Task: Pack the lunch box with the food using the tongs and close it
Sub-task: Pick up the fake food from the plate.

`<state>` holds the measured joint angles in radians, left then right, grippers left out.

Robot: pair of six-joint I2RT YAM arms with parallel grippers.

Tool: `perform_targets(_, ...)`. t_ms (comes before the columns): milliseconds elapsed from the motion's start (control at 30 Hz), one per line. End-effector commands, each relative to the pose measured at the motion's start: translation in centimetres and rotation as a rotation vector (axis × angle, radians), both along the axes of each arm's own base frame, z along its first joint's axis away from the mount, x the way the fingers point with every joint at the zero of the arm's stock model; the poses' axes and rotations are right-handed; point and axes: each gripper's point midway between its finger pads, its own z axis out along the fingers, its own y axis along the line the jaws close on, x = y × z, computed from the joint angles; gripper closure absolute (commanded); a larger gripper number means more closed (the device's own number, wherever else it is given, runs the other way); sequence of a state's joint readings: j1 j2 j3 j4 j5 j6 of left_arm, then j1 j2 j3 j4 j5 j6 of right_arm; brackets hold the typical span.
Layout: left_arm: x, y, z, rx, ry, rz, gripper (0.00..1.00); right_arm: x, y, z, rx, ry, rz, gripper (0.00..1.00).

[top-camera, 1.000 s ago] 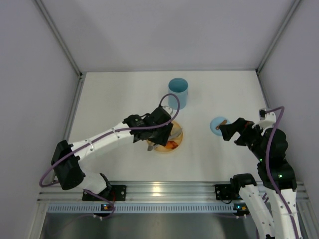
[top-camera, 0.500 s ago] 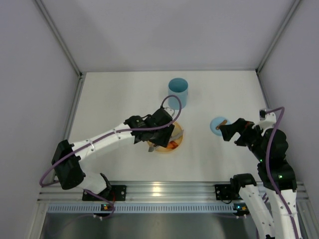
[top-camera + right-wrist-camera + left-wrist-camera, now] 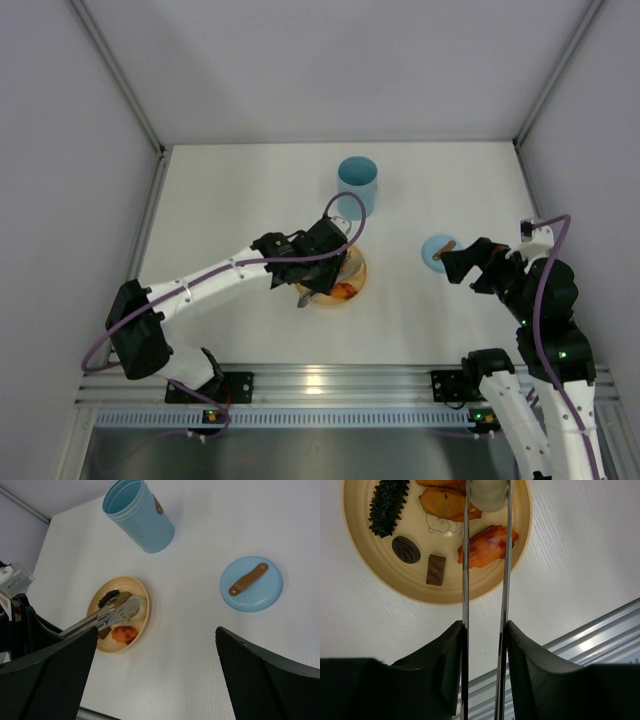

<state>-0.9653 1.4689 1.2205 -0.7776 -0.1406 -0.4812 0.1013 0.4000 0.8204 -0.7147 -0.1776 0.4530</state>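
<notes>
Fingers (image 3: 440,660) of the left gripper (image 3: 485,626) clamp the stiff tongs (image 3: 465,580), whose tips straddle a white, probably soft and slippery food piece (image 3: 489,495) on the plate (image 3: 380,565), best squeezed gently across its middle; right fingers (image 3: 45,680) gape empty.

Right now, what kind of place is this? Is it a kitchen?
Probably a robot practice booth, not a kitchen: a left arm and a right arm bolted to a metal rail, plain walls boxing in a white table, and just a plate of snacks, a blue lunch box and its lid.
</notes>
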Motion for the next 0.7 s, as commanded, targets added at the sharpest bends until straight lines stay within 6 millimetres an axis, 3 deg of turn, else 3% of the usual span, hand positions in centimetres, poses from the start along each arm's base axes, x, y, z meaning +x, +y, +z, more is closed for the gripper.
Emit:
perform_targets(0, 0.7, -0.4, 0.7, -0.013, -0.039, 0.014, 0.63, -0.3, -0.6, 0.6, -0.011, -0.011, -0.024, 0.0)
perform_targets(167, 1.0, -0.1, 2.2, -0.013, -0.063, 0.016, 0.71, -0.3, -0.6, 0.7, -0.011, -0.011, -0.026, 0.0)
perform_targets(400, 1.5, -0.2, 6.4, -0.052, -0.124, 0.014, 0.77, -0.1, -0.6, 1.1, -0.014, -0.017, -0.025, 0.0)
perform_targets(667, 2.9, -0.6, 11.6, -0.106, -0.221, 0.031, 0.77, -0.1, -0.6, 1.4, -0.015, -0.019, -0.026, 0.01)
